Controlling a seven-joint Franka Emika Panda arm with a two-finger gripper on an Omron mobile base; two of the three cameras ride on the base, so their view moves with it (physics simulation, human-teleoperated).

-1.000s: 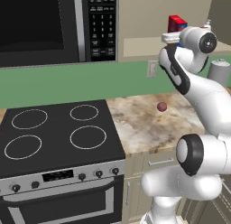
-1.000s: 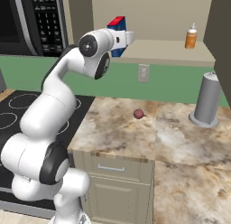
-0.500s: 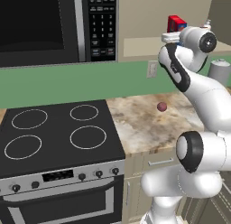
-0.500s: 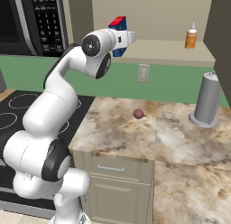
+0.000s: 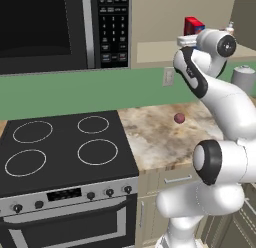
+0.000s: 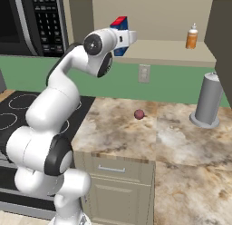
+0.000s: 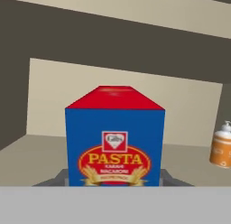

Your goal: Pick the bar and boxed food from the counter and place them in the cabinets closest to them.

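red-topped boxed food [image 7: 115, 142] with blue face and yellow-red label at frame centre; orange bottle [image 7: 221, 148] right edge; dark-red ball [image 6: 139, 114] on beige-brown marbled counter [image 6: 181, 151]; green wall [image 5: 60, 94].

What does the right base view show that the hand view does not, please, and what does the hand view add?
The right base view alone shows the counter with a small dark-red ball and a grey cylinder standing on it, the stovetop, the microwave, and the arm raised to the open cabinet.

The hand view alone shows the carton's face: a blue label reading PASTA under a red top.

Both show the boxed food held in the shut gripper at the cabinet shelf, and the orange bottle standing on that shelf.
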